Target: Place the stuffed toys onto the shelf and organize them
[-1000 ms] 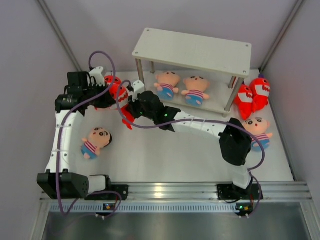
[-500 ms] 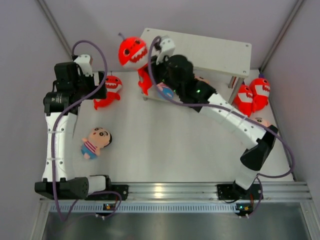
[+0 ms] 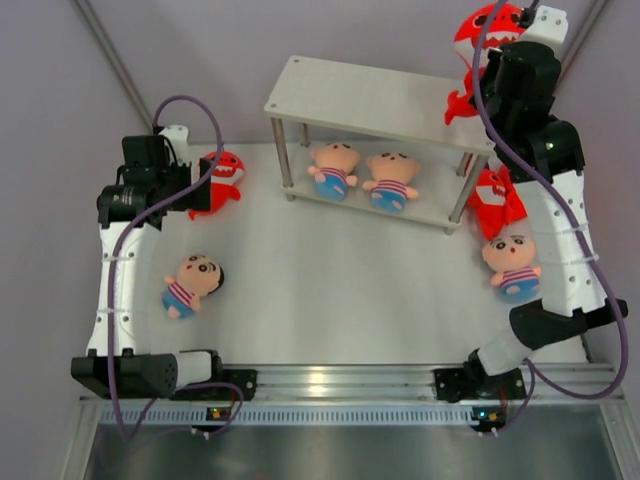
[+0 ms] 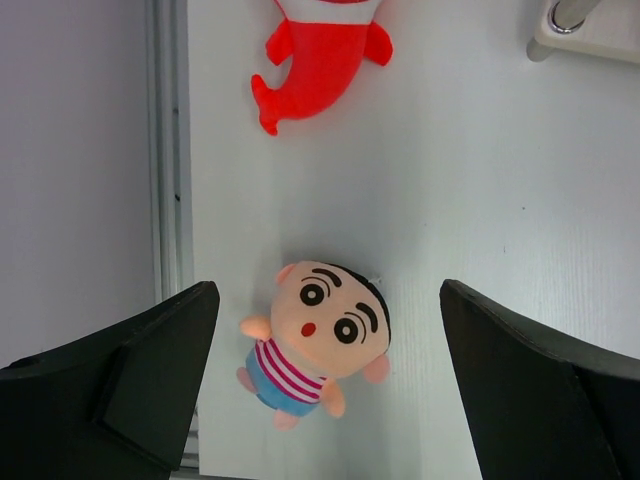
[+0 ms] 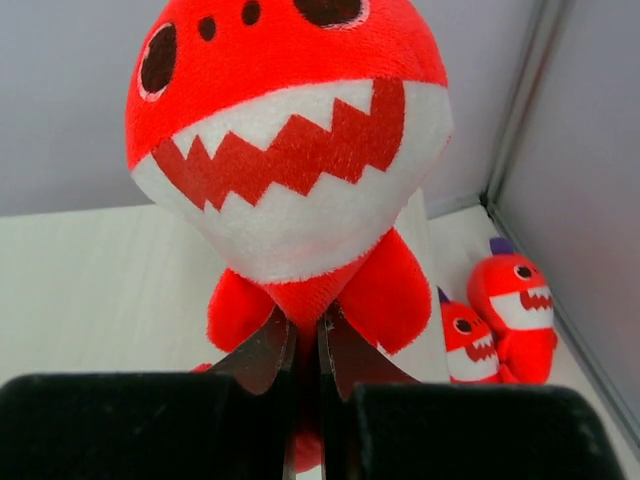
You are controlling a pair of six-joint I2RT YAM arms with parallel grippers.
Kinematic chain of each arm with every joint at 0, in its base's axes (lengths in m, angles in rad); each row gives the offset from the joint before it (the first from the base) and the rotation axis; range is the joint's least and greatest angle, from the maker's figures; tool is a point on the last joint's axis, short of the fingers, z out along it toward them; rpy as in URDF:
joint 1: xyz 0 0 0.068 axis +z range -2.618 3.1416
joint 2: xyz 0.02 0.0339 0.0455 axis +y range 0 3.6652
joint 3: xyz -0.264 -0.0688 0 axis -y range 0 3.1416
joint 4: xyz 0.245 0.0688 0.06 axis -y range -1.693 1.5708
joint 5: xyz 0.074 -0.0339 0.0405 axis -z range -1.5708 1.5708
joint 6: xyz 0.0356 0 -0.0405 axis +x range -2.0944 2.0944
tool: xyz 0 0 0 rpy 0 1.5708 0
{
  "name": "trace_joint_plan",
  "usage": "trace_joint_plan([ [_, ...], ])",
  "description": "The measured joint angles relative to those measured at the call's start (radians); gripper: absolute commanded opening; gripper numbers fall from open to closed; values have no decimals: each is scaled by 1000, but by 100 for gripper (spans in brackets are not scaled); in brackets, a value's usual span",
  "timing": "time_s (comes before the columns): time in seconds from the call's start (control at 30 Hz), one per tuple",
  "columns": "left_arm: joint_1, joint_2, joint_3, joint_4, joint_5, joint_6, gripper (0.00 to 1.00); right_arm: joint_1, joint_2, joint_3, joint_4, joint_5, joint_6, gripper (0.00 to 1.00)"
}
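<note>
Nearest the bases, a boy doll (image 3: 190, 283) is seen lying on the table (image 3: 330, 300) at left, below the left gripper (image 4: 325, 290), whose jaws are spread wide and empty. Farther back, two dolls (image 3: 335, 168) are laid on the lower board of the shelf (image 3: 380, 100). Above its far right corner, a red shark (image 5: 290, 150) is pinched low on its body by the closed right gripper (image 5: 305, 355). With the heavy head above so thin a pinch, a release past the board's edge could drop it toward the sharks (image 3: 497, 195) beside the leg.
</note>
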Motion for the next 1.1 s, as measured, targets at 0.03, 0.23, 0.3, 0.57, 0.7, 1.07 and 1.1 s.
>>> trace_joint_plan([
  [0.03,0,6,-3,0,0,1,98,-22,0,-11,-23,-11,8,0],
  [0.23,0,10,-24,0,4,4,98,-99,90,-46,-138,-89,52,2],
  [0.3,0,10,-32,0,8,5,98,-106,122,-55,-152,-118,61,6],
  [0.57,0,10,-42,-1,15,17,98,-130,145,-57,-122,-180,99,72],
  [0.7,0,16,-44,0,23,18,98,-134,142,-58,-134,-222,85,96],
  [1.07,0,54,-52,0,72,16,98,-136,-98,-105,-77,-282,-59,100],
  [1.1,0,56,-53,0,75,16,98,-140,-146,-129,-57,-286,-76,100],
])
